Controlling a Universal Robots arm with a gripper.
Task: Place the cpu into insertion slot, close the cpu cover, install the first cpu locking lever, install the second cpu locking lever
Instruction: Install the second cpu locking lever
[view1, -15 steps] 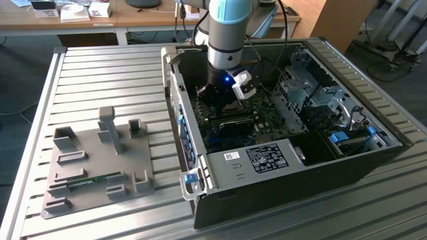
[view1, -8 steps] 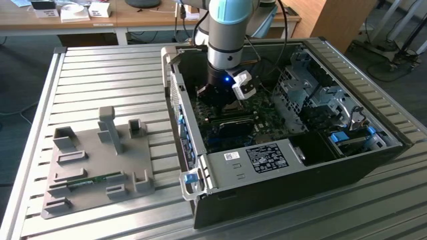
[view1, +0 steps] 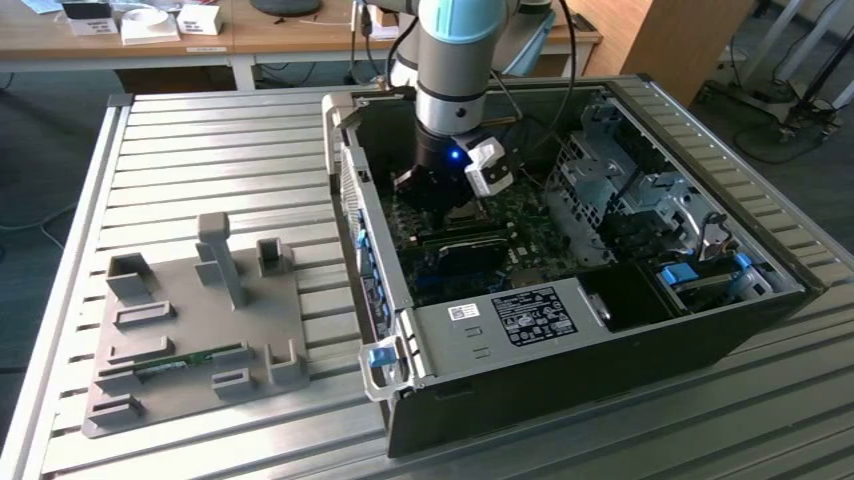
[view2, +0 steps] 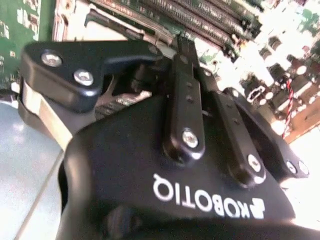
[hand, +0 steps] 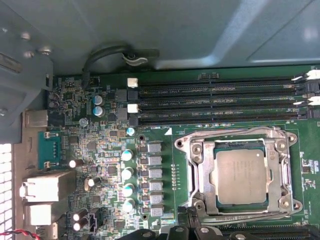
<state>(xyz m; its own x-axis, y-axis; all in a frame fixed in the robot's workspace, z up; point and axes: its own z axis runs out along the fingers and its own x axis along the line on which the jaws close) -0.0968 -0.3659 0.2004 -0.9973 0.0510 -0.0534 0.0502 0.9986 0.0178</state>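
First wrist view: square silver-grey cpu (hand: 241, 176) lies flat under the shiny metal cover (hand: 201, 172); gripper (view2: 187, 55) clenched, empty.

A ribbed metal table (view1: 214, 140) of long aluminium slats carries everything here. On it, toward the exterior view's right, lies an open computer case (view1: 574, 370), side panel off. Beside it, toward the exterior view's left, sits a grey fixture plate (view1: 187, 340) with upright holders, and a green memory stick (view1: 171, 366) lies in one of them.
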